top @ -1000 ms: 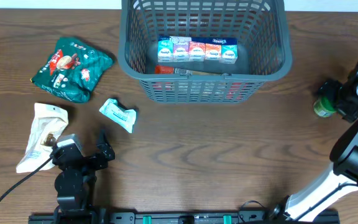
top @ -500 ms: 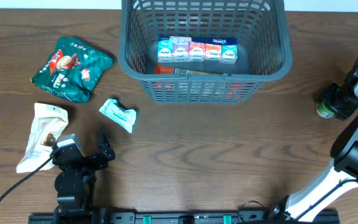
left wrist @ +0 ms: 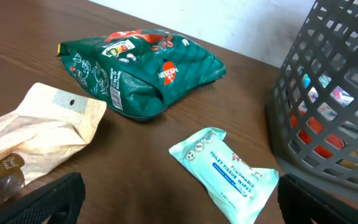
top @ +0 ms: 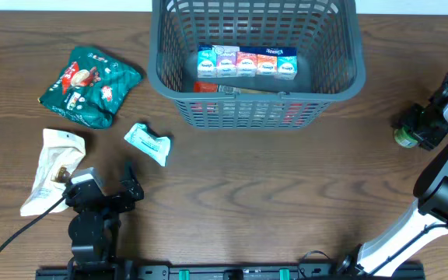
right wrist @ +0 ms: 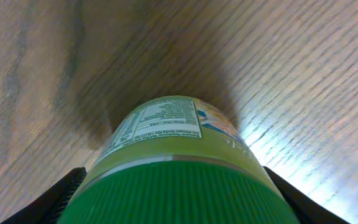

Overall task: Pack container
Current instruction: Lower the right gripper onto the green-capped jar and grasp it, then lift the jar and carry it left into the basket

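Left of one container (top: 247, 113) lie three packets (top: 92, 84); right, one bottle (top: 404, 137).

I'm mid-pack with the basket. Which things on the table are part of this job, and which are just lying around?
Job:
- grey basket
- tissue packs, already inside
- green-lidded bottle, gripped by the right hand
- probably still to pack: Nescafe bag, beige pouch, toilet tissue wipes packet

Lying about:
- nothing clearly stray
- left hand open, holding nothing
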Motion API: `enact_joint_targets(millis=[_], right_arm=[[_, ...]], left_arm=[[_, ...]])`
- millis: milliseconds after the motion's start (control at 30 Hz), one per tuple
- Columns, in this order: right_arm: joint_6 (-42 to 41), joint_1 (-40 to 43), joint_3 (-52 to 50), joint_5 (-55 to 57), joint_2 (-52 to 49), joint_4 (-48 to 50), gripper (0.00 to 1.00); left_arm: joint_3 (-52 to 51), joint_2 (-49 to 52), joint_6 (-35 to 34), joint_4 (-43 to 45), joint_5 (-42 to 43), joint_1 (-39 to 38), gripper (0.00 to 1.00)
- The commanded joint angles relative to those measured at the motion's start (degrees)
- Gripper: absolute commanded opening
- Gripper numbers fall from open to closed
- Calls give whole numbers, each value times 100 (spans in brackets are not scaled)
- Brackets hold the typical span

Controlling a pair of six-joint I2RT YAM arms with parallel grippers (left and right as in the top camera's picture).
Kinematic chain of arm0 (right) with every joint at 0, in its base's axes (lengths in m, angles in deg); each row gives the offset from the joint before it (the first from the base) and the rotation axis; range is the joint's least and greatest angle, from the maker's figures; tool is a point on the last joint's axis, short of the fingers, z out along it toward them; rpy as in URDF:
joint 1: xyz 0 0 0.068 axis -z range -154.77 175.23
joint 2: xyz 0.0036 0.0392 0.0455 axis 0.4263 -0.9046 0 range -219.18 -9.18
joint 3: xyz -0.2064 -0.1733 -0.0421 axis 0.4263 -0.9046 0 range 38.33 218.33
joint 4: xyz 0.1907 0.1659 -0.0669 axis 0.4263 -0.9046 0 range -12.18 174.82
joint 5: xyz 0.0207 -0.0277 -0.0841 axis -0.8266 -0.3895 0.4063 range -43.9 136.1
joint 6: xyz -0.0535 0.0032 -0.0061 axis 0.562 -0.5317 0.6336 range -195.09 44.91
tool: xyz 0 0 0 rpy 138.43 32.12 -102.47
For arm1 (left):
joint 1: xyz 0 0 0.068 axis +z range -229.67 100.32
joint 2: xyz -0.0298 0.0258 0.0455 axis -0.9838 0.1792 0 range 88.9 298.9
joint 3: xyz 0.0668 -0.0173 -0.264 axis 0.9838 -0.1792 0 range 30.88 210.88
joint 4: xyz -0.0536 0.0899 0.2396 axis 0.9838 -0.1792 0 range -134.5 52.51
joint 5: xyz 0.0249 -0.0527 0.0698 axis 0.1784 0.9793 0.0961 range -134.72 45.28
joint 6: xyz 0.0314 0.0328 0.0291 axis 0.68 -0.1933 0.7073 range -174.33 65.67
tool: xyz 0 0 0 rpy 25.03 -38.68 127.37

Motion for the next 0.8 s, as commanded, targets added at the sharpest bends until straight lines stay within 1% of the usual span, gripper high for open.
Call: enact_joint_targets(millis=[0, 267, 433, 500, 767], right_arm=[[136, 13, 308, -286, 120, -116, 1], [260, -177, 1226, -289, 619, -588, 1], [461, -413, 1989, -393, 999, -1001, 1], [645, -579, 2312, -544, 1180, -1117, 1], [664, -1436, 3331, -562, 1991, -1263, 1]], left_arm=[[-94, -4, -24, -118, -107, 17, 98], [-94, -4, -24, -118, -107, 17, 99], [-94, -4, -24, -118, -107, 17, 98], [-94, -4, -24, -118, -105, 17, 99], [-94, -4, -24, -118, -107, 17, 98]])
